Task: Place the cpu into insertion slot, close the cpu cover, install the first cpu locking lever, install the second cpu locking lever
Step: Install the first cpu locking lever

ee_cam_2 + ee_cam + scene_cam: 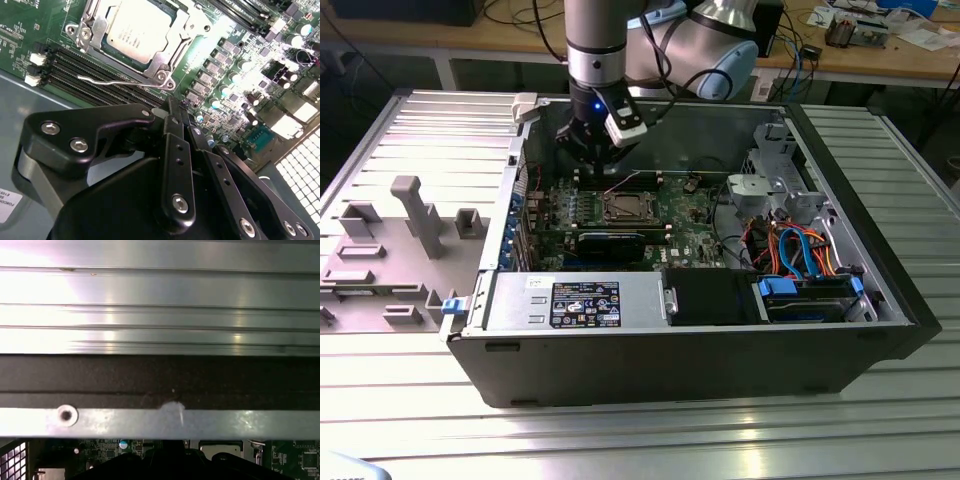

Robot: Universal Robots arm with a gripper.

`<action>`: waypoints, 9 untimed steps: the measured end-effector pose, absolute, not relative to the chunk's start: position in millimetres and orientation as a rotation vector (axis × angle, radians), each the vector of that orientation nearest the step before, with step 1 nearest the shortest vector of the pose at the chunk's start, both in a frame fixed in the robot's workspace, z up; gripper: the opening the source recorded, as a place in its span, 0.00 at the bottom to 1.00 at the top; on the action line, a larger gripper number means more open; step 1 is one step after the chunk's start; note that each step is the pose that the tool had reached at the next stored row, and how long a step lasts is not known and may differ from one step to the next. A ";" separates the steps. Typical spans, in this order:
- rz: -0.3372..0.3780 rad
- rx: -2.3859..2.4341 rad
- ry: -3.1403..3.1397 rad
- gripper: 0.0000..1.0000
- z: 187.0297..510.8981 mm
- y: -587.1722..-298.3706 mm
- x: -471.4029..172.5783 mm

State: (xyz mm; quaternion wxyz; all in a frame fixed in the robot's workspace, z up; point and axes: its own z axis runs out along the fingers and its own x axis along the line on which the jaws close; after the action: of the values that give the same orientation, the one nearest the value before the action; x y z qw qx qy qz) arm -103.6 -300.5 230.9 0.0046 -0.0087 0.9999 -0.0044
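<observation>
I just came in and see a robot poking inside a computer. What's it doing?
The robot arm's claw is inside an open computer case, beside the green circuit board. It holds nothing. The cpu already sits in the insertion slot, with the cpu cover down over it. A thin lever lies alongside.
</observation>
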 end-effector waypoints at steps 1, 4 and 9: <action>-0.014 -0.028 3.132 0.11 230.5 -300.5 -103.6; -0.014 -0.029 3.132 0.11 229.4 -300.4 -103.4; -0.014 -0.031 3.132 0.11 227.1 -300.3 -103.1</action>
State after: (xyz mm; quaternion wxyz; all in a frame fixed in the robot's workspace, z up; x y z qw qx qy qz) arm -103.1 -300.3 227.1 0.0047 -0.0099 0.9999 -0.0043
